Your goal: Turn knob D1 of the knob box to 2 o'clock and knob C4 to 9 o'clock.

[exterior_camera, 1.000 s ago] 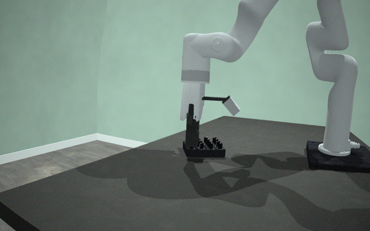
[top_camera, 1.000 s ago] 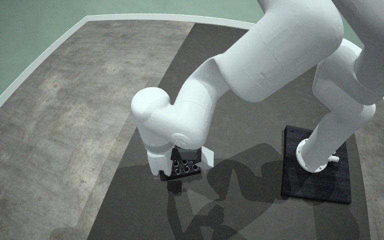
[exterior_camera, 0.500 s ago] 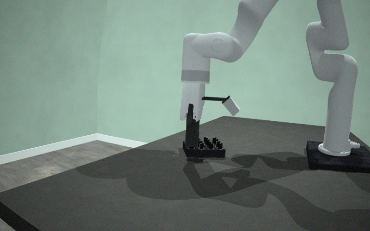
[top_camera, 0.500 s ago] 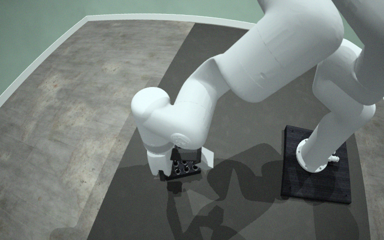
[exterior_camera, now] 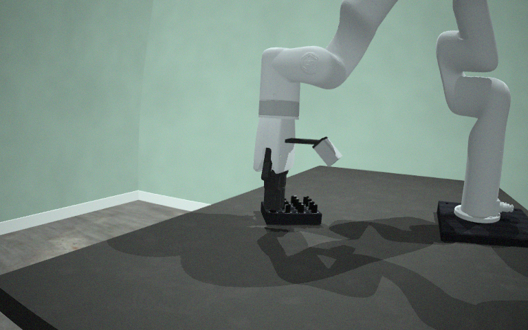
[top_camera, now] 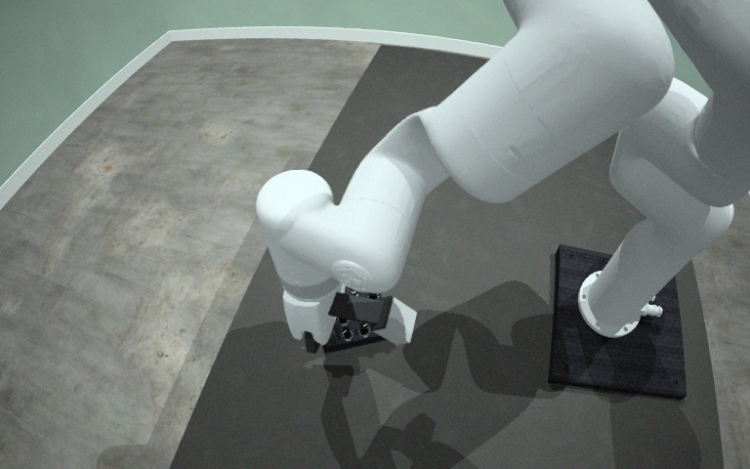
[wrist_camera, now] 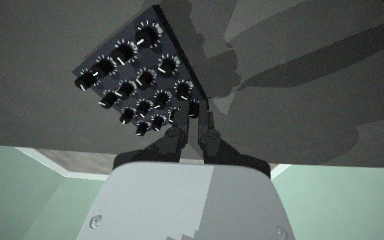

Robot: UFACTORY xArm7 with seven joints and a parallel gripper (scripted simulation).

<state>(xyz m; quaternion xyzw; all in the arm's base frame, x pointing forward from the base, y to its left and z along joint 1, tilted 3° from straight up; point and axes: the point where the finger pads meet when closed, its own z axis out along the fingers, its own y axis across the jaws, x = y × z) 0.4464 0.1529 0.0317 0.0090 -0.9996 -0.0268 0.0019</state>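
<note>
Pale green walls back the dark table [exterior_camera: 155,272] where our knob box [exterior_camera: 291,217] stands near the middle, and our end effector [wrist_camera: 194,116] is clamped on a corner knob [wrist_camera: 194,108], which we judge one of the two targets, next calling for a wrist rotation.

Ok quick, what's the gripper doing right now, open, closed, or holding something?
Gripper: shut on a corner knob of the knob box; which knob it is cannot be read from these views.
</note>
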